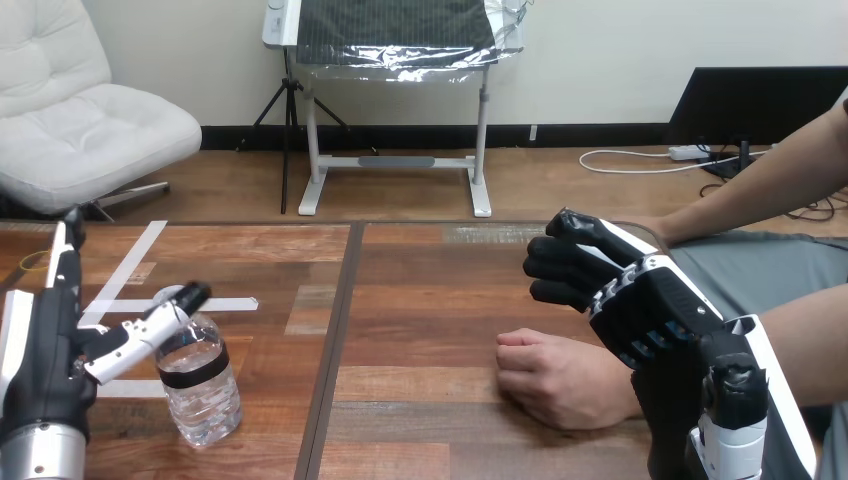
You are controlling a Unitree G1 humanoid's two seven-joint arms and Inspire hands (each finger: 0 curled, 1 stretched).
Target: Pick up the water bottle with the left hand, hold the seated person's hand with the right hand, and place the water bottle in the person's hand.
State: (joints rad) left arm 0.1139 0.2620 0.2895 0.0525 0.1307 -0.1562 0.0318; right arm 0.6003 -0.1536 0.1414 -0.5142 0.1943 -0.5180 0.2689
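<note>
Wooden table, dark seam running front to back left of centre. Person sits at the view's right; one forearm comes in low from the right edge and ends in the person's hand, closed in a fist, knuckles resting on the table right of the seam. A second forearm slants down from the upper right, its hand hidden behind the robot's.

Right hand hangs over the person's fist and wrist, palm side of the hand toward the camera. Its fingers reach left, loosely bent, nothing in them, not wrapped round the person's hand. Cannot tell if the hand touches the wrist below it.

Left hand is at the left edge, beside the bottle. It is spread open: one finger points up and away, another white-shelled one lies straight across the bottle's cap and neck. Nothing curled round the bottle; contact at the cap looks likely but cannot tell for sure.

Water bottle stands upright on the table left of the seam, clear, with a dark label band, well apart from the person's hand.

White tape strips lie flat behind the bottle.
</note>
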